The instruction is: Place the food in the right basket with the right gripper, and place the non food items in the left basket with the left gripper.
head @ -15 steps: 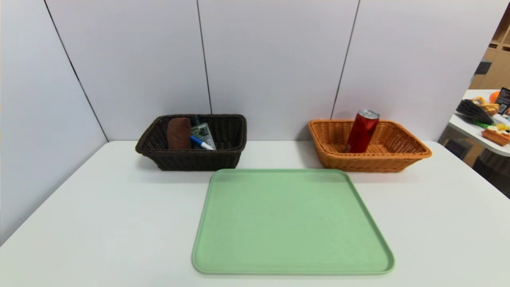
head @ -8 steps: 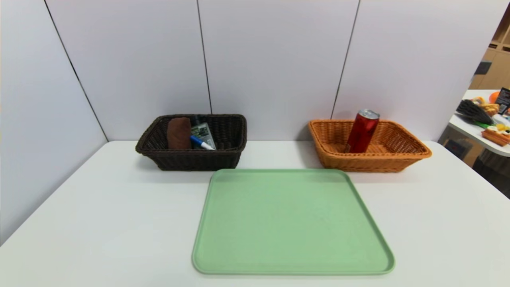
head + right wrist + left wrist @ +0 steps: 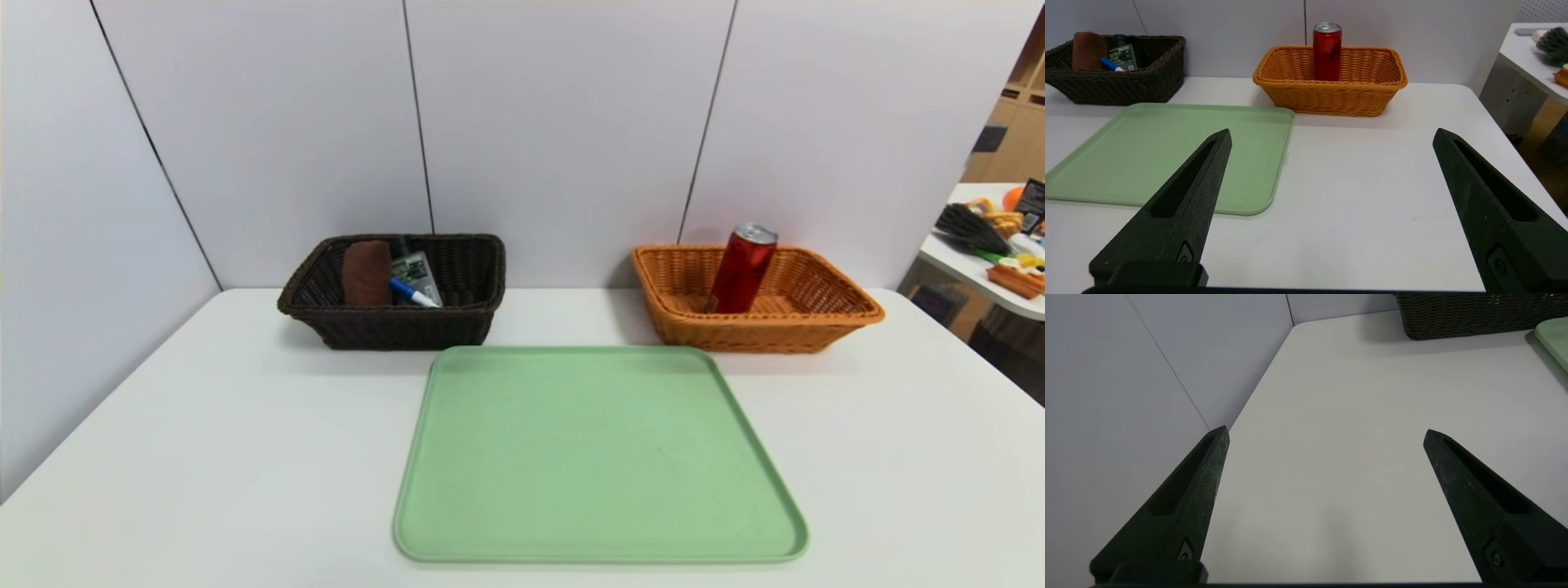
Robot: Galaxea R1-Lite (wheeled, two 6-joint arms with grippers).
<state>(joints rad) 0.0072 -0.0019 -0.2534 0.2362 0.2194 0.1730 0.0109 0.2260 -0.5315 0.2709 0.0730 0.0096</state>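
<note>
The red can [image 3: 741, 269] [image 3: 1327, 51] stands upright in the orange right basket [image 3: 833, 322] [image 3: 1331, 96]. In the dark brown left basket [image 3: 392, 331] [image 3: 1114, 87] [image 3: 1474, 316] lie a brown towel [image 3: 366, 273] [image 3: 1087, 50], a dark green bottle [image 3: 418, 273] [image 3: 1122, 55] and a blue-capped marker [image 3: 412, 292] [image 3: 1111, 65]. My left gripper [image 3: 1326, 430] hangs open over bare table at the near left, holding nothing. My right gripper [image 3: 1332, 132] is open and empty above the table at the near right. Neither arm shows in the head view.
A bare green tray [image 3: 600, 457] [image 3: 1147, 151] [image 3: 1555, 337] lies in the table's middle, in front of both baskets. White wall panels close off the back and left. A second table with clutter [image 3: 992, 245] stands off to the right.
</note>
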